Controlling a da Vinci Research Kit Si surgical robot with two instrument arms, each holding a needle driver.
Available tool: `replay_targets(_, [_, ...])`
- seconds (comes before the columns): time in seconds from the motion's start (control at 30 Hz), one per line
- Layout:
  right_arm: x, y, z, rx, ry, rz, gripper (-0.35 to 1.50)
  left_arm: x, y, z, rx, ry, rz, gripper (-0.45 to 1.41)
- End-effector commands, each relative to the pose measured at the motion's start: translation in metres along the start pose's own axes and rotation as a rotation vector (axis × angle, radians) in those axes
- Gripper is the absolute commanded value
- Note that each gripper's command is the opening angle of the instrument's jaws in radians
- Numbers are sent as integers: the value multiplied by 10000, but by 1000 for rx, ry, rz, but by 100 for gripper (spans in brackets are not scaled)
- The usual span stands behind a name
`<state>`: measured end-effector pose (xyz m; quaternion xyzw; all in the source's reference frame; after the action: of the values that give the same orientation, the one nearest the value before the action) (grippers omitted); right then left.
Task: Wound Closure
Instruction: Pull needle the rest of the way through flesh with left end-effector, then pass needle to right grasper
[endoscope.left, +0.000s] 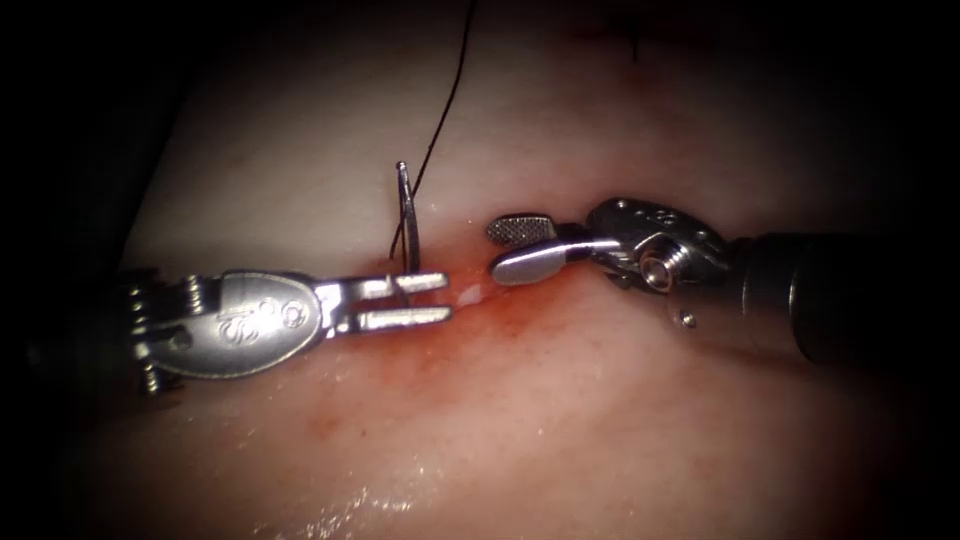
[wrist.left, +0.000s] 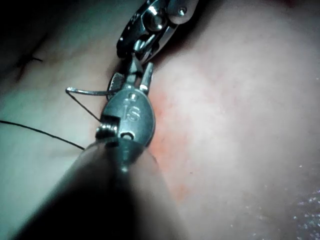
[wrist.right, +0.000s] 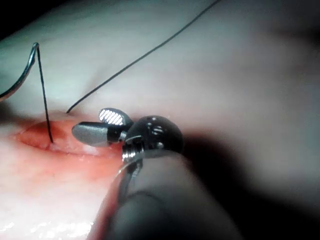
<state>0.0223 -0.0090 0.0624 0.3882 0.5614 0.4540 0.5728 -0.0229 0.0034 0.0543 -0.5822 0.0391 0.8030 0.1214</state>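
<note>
The tissue (endoscope.left: 620, 420) is lying under 2 tools. The right tool (endoscope.left: 505, 248) is gaping empty just right of the cut (endoscope.left: 470, 295). The left tool (endoscope.left: 425, 298) is pinching the needle (endoscope.left: 405, 215) near its middle, swaged end up, thread (endoscope.left: 445, 110) trailing; a loose grip could be letting it swivel.

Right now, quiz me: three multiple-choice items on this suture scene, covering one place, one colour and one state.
1. Where is the needle?
A. Upright beside the left gripper
B. Flat at the tissue's far right edge
C. Hanging high on the thread

2. What colour is the thread?
A. White
B. Dark
C. Yellow

3. What state is the right gripper in?
A. Open, holding nothing
B. Shut on the thread
C. Shut on the needle

Answers:
1. A: the needle rises right at the left gripper's tip.
2. B: the thread is a dark line against the pale tissue.
3. A: its two jaws are spread, with nothing between them.
</note>
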Motion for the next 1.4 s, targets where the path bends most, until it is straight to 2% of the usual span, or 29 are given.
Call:
replay_targets(0.03, [2,1,10,4,0,26,7,-2,-5,8,5,2,13,-45])
replay_targets(0.2, [5,-5,10,5,-1,122,2,0,-17,9,33,-17,76,-45])
replay_targets(0.43, [20,-19,9,5,0,281,7,-9,-22,9,73,-13,110,-45])
replay_targets(1.17, [19,-17,7,5,-2,356,7,8,-46,8,133,-22,162,-45])
replay_targets(1.3, [20,-17,6,5,-3,363,9,5,-38,7,138,-24,171,-45])
replay_targets(1.4, [21,-17,6,6,-3,364,24,-7,-17,7,154,-26,197,-45])
